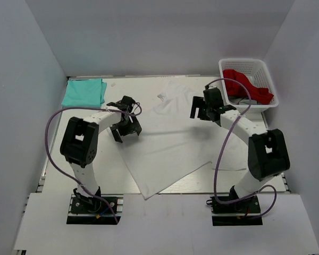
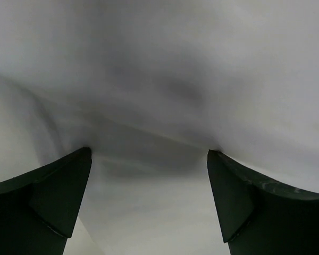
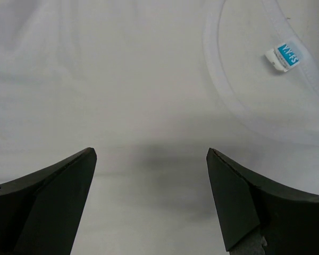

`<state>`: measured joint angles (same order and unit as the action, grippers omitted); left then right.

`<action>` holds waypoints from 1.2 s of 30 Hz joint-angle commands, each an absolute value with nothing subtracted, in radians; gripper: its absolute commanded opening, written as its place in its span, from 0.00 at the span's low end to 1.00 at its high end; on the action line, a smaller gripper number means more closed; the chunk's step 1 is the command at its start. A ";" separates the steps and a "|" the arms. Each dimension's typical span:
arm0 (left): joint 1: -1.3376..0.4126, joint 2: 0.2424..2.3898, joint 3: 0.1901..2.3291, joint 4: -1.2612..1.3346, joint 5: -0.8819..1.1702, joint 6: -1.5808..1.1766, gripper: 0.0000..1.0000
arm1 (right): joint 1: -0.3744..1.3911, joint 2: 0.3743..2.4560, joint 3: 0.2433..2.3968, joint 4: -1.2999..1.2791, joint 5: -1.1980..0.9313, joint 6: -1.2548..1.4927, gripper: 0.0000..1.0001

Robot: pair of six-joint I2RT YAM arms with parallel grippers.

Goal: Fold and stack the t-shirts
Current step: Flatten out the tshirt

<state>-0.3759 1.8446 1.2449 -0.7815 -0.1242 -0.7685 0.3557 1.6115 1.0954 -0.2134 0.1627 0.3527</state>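
The white t-shirt [image 1: 170, 141] lies spread flat across the middle of the table, collar toward the back. The mint-teal t-shirt [image 1: 84, 92] lies folded at the back left corner. My left gripper [image 1: 125, 131] is open at the white shirt's left edge; in the left wrist view its fingertips [image 2: 77, 170] move close over white cloth [image 2: 159, 106]. My right gripper [image 1: 203, 112] is open above the shirt's right side near the collar. The right wrist view shows white cloth [image 3: 122, 79], the collar with a blue tag [image 3: 282, 57], and open empty jaws.
A white plastic basket [image 1: 266, 71] with red cloth [image 1: 247, 87] in it stands at the back right. White walls close in the table on the left, back and right.
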 commanded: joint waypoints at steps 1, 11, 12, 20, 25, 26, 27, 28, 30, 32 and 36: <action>-0.331 1.911 1.282 -0.721 -0.100 -0.782 1.00 | 0.348 1.701 1.176 -0.222 0.256 0.328 0.90; -0.183 2.233 1.682 -0.741 -0.039 -0.670 1.00 | 0.324 1.896 1.259 -0.287 0.178 0.341 0.90; -0.172 2.265 1.736 -0.753 -0.029 -0.655 1.00 | 0.327 1.901 1.256 -0.285 0.164 0.333 0.90; -0.161 2.405 2.105 -0.736 -0.006 -0.474 1.00 | 0.333 1.888 1.163 -0.241 0.028 0.339 0.90; -0.170 2.333 2.114 -0.715 0.020 -0.422 1.00 | 0.336 1.836 1.158 -0.187 0.011 0.344 0.90; -0.170 2.320 2.114 -0.730 0.020 -0.422 1.00 | 0.334 1.829 1.164 -0.178 0.026 0.341 0.90; -0.170 2.303 2.105 -0.739 0.020 -0.422 1.00 | 0.331 1.815 1.187 -0.155 0.040 0.338 0.90; -0.170 2.258 2.091 -0.739 0.020 -0.432 1.00 | 0.330 1.818 1.199 -0.137 0.051 0.327 0.90; -0.181 2.202 2.018 -0.718 0.020 -0.445 1.00 | 0.324 1.842 1.277 -0.146 0.106 0.331 0.90; -0.192 2.124 1.959 -0.671 0.061 -0.445 1.00 | 0.322 1.861 1.313 -0.141 0.142 0.333 0.90; -0.192 2.031 1.827 -0.670 0.146 -0.457 1.00 | 0.310 1.989 1.509 -0.190 0.146 0.337 0.90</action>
